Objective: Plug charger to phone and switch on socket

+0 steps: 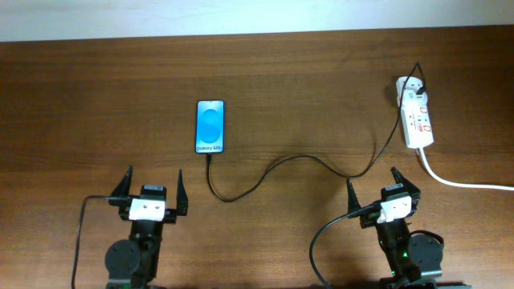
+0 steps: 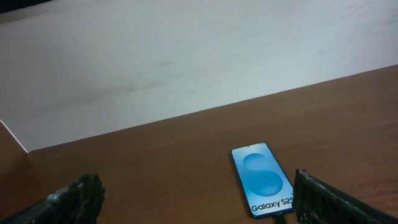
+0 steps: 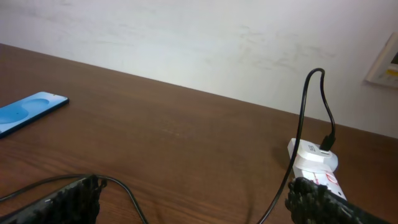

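The phone (image 1: 210,126) lies flat at centre-left, its blue screen (image 2: 262,180) lit. The charger (image 1: 273,167), a thin black cable, runs from a plug on the socket's far end (image 3: 324,144) in a loop across the table to the phone's near edge; I cannot tell if its tip is seated. The white socket (image 1: 417,116) lies at the far right. My left gripper (image 1: 152,185) is open, just short of the phone, nothing between its fingers (image 2: 81,196). My right gripper (image 1: 377,189) is open near the socket's front end, over the cable (image 3: 124,193), touching nothing.
A thick white cord (image 1: 462,181) leaves the socket toward the right edge. A white wall (image 2: 186,56) rises behind the table's far edge. Thicker black robot cables (image 1: 80,233) loop beside each arm base.
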You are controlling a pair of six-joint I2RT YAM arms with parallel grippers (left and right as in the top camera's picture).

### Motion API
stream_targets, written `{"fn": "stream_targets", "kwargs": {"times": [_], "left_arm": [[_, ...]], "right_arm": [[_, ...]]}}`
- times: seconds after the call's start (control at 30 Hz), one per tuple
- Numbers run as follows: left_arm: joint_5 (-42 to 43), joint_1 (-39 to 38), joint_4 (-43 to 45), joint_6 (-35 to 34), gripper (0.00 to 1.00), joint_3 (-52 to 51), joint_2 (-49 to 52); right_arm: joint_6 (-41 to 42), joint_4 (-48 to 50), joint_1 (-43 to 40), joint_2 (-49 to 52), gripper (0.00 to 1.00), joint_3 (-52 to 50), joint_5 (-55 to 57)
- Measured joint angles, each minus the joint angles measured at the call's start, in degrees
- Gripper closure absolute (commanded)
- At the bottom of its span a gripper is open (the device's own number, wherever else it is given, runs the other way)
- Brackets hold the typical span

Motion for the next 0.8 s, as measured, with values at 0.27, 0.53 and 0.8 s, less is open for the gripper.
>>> {"fn": "stream_targets", "kwargs": {"times": [0.27,0.53,0.8], "left_arm": [[-0.46,0.00,-12.72,0.50,0.01,-3.39,-11.65],[-0.44,-0.07,-12.72,0.50,0.01,-3.39,-11.74],[-0.44,-0.07,-12.72,0.50,0.01,-3.39,-11.74]], "right_arm": [[0.00,0.00,0.00,0.00,0.02,0.00,0.00],[0.00,0.00,0.00,0.00,0.01,0.00,0.00],[0.02,0.00,0.00,0.00,0.02,0.00,0.00]]}}
